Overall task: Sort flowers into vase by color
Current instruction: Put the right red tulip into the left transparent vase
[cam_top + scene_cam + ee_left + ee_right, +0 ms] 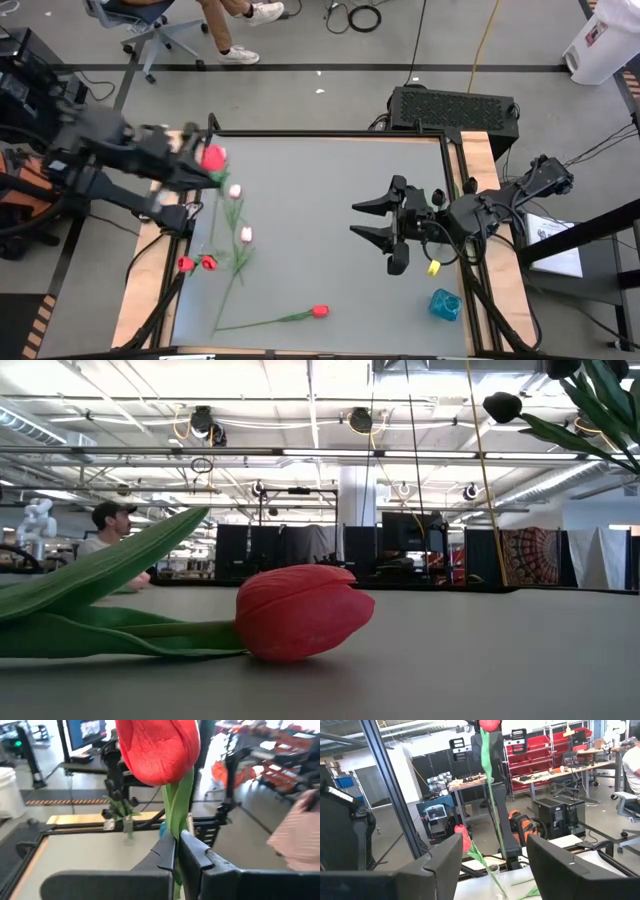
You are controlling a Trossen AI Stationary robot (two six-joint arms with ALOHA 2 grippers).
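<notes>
While the left pincer (177, 845) is pressed together on a green stem (172, 812), pinching just under the head, the held red tulip (157, 750) stands upright above the bench's (330, 180) far-left corner. My guess: the high grip keeps the long stem hanging straight, so it can be fed down into a narrow neck

Right pincer (385, 222) is spread and empty, hovering mid-right over the bench and facing the left arm, well apart from every flower. It looks parked, or ready to take a handover

Working outward from the held flower:
- red: 4 in total, counting the held one. Two red heads (197, 264) sit side by side at the left edge, and one loose red tulip (319, 311) lies flat near the front edge, unsorted
- pink: 3 pink tulips (240, 212), lying just in front of the left pincer, stems crossing
- black: 3 black heads (503, 406), seen in the high view, the left wrist view and the low view, high up
- vases: a red-flower vase (493, 869) in the right wrist view; a second clear vase (128, 826) with green stems in the left wrist view (black heads)
- 1 blue object (445, 304) and 1 yellow object (433, 267), front right, purpose unclear

Left to do, by my read: the held red, the loose red and all three pinks
</notes>
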